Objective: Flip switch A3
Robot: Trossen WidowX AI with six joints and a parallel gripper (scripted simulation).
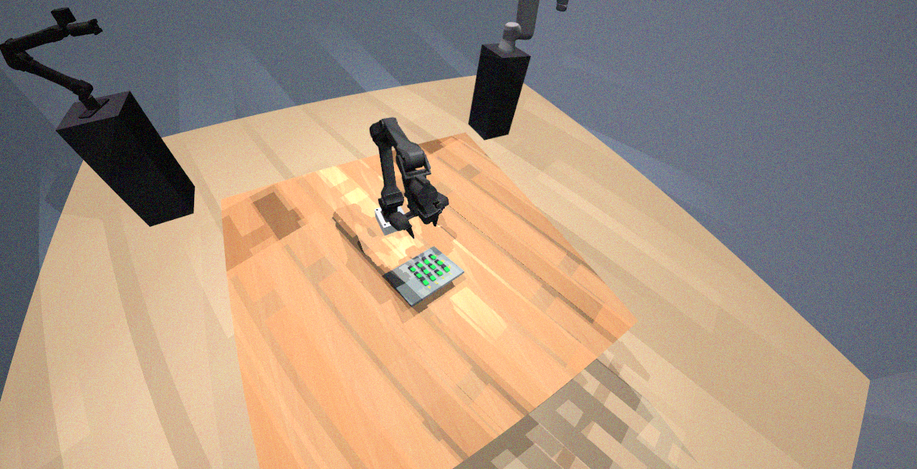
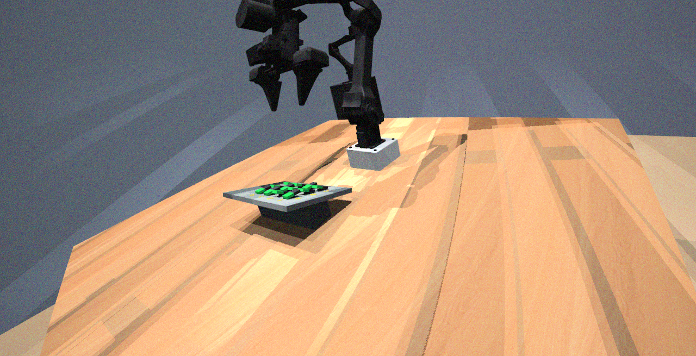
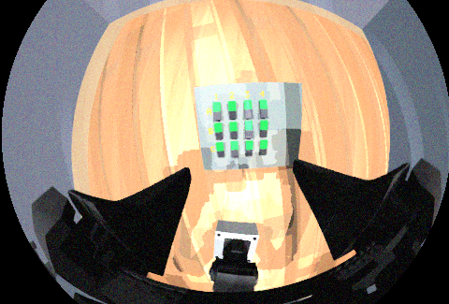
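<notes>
The switch panel (image 1: 410, 293) (image 2: 292, 205) (image 3: 280, 108) is a grey tilted board on a dark stand, with three rows of green-and-dark rocker switches and yellow labels. In the wrist view, switch A3 (image 3: 248, 108) is in the far row under the printed 3, between A2 (image 3: 232, 108) and A4 (image 3: 263, 108). Its green half is on the far side and its dark half on the arm's side, like its neighbours. Which end is raised is too small to tell. My gripper (image 1: 424, 230) (image 2: 287, 107) (image 3: 242, 170) is open and empty, well above the panel and touching nothing.
The arm's white base block (image 1: 382, 217) (image 2: 372, 156) (image 3: 218, 248) stands behind the panel on the wooden table top (image 1: 333, 364) (image 2: 389, 276). In the top view, two other arms stand on black pedestals (image 1: 131, 165) (image 1: 498, 94) at the far left and back right.
</notes>
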